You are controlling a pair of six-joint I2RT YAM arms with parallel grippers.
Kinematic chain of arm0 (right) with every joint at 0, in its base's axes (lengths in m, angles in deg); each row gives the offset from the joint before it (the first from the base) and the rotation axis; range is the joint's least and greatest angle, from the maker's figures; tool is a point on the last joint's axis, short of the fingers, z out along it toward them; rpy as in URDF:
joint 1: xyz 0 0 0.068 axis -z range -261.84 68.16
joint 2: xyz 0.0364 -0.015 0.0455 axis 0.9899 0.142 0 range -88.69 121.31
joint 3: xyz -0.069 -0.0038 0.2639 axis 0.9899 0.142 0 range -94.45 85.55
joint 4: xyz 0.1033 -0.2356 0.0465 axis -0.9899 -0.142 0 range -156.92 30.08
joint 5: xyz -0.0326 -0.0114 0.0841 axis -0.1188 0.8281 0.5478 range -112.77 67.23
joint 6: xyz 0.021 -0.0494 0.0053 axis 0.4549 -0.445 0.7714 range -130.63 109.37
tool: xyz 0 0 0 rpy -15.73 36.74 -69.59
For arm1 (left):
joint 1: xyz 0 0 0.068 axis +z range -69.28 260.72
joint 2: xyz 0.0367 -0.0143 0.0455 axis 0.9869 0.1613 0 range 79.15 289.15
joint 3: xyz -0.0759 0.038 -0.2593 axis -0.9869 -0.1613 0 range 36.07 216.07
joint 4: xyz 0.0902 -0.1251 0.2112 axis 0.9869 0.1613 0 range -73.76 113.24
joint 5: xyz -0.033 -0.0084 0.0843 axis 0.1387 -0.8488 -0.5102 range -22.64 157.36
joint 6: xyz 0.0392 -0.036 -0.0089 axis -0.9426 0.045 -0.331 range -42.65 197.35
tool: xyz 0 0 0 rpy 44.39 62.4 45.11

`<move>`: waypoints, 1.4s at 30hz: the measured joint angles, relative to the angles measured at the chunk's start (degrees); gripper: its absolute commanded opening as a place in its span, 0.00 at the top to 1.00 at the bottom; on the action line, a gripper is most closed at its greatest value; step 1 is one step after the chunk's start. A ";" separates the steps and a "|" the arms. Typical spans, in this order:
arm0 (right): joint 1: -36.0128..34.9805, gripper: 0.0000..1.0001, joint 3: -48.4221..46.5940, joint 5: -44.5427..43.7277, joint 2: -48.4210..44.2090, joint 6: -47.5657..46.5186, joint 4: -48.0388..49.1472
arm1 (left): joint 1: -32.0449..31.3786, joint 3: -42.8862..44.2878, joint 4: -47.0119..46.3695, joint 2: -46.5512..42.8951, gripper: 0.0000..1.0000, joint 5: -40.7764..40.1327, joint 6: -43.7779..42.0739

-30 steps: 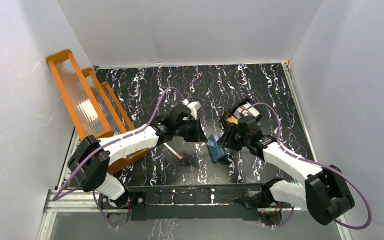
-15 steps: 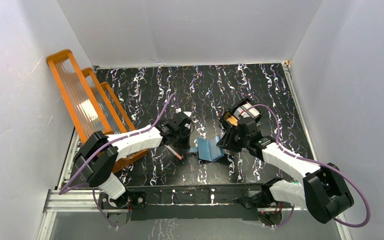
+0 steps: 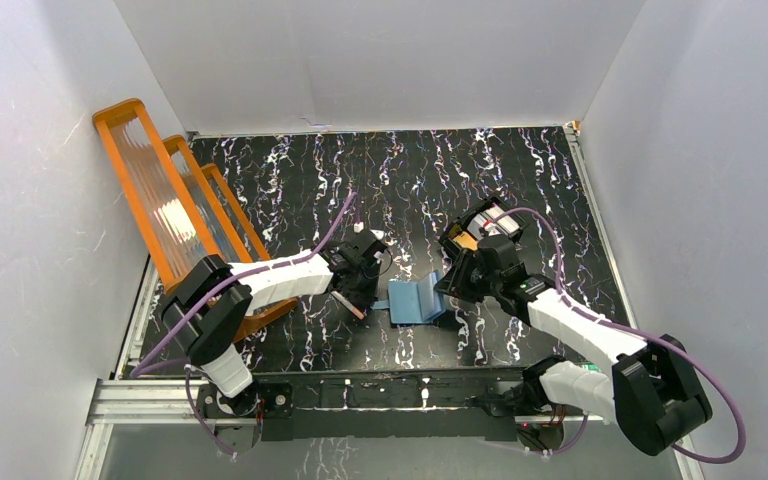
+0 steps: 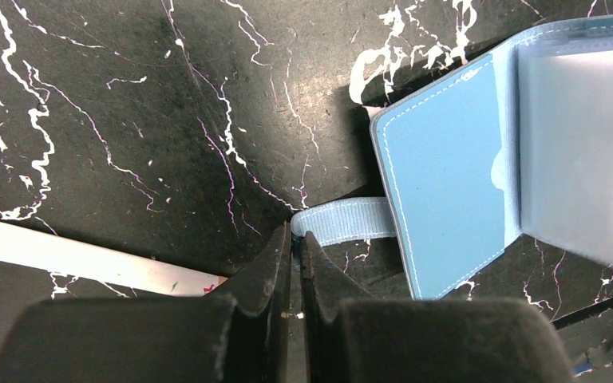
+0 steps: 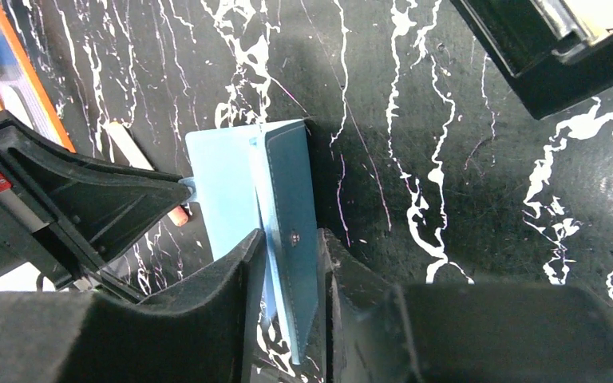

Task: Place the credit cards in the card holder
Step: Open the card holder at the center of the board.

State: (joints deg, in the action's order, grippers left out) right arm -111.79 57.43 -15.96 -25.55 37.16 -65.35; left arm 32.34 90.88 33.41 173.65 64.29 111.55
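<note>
1. The card holder (image 3: 412,300) lay open near the middle of the table (image 3: 380,180). Its lighter inner side faced up, with one cover flat and the other standing nearly upright on the 3 o'clock side.
2. The left gripper (image 4: 296,236) sat at the holder's 9 o'clock, clenched on the tip of the snap tab (image 4: 343,221).
3. The right gripper (image 5: 289,237) sat at 3 o'clock, its fingers parted around the raised teal cover.
4. I took the orange-gold edge in the black tray (image 3: 505,232), at the holder's 1 o'clock, for the credit cards (image 3: 466,241). I could not tell whether the clear pocket (image 4: 583,136) held anything.
5. Hazard A: both grippers were occupied. If either moved away to fetch a card, I judged the covers could fold shut.
6. Hazard B: the tab was thin and held only at its tip. A pull toward 9 o'clock could slip it free or drag the holder.
7. Hazard C: the pen-like stick (image 4: 88,259) lay just beside the left fingers at 8 o'clock, where a low sweep could knock it.
</note>
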 measured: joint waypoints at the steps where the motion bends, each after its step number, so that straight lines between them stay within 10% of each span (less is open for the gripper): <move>1: 0.00 0.61 0.02 0.02 -0.37 0.02 0.02 | 0.00 0.00 -0.02 0.00 1.00 -0.11 -0.13; 11: 0.00 0.78 0.94 0.85 0.24 0.20 2.49 | 0.00 0.00 -0.02 0.22 1.00 -0.50 -0.15; 21: 0.33 0.93 2.16 -0.04 -0.35 0.04 2.38 | 0.00 3.61 2.12 0.33 0.56 0.00 0.04; 27: 0.37 0.92 2.54 -0.31 -1.66 0.20 2.47 | 0.00 4.59 0.70 -4.87 0.35 3.28 1.31; 33: 0.50 0.64 2.75 -0.20 -2.56 1.60 2.45 | 0.02 3.26 -4.35 -5.90 0.31 7.74 1.42; 42: 0.72 0.96 2.97 -0.17 -6.14 2.08 2.54 | 0.02 2.16 -5.18 1.49 0.32 9.51 0.87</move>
State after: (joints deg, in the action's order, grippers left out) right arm -111.07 60.40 -16.14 -31.69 39.24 -62.81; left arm 32.36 93.04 28.23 175.13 73.80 112.42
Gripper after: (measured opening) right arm 0.083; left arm 0.683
